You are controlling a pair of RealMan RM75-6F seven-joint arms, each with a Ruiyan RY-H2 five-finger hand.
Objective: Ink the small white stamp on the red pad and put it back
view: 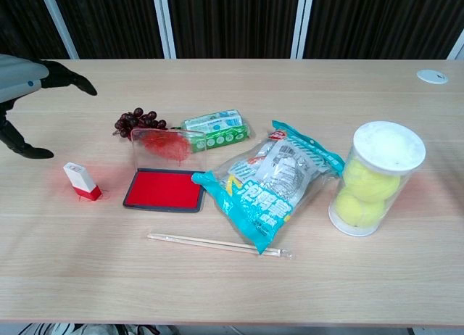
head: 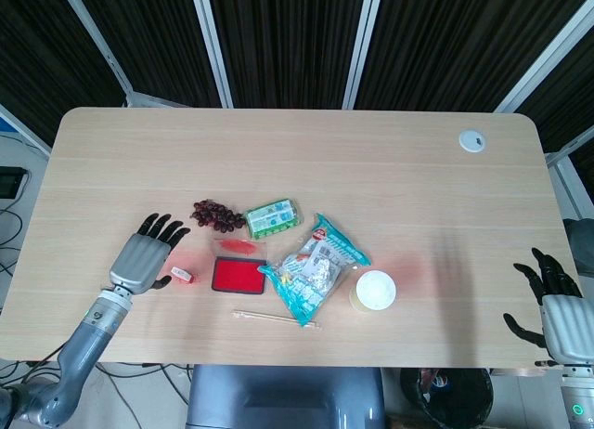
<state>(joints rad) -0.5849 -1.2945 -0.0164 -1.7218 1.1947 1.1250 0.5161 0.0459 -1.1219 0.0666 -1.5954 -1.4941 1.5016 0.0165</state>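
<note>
The small white stamp (head: 182, 276) (view: 81, 181), with a red base, stands on the table just left of the red ink pad (head: 238, 274) (view: 164, 189). The pad's clear lid (view: 168, 144) stands raised behind it. My left hand (head: 145, 258) (view: 29, 85) hovers to the left of the stamp, fingers spread and holding nothing. My right hand (head: 553, 304) sits at the table's right front edge in the head view, fingers apart and empty; the chest view does not show it.
Dark grapes (head: 214, 213) and a green packet (head: 273, 216) lie behind the pad. A snack bag (head: 314, 266), chopsticks (view: 217, 243) and a clear tub of yellow balls (view: 375, 177) lie to the right. A white cable cap (head: 472, 141) sits far right.
</note>
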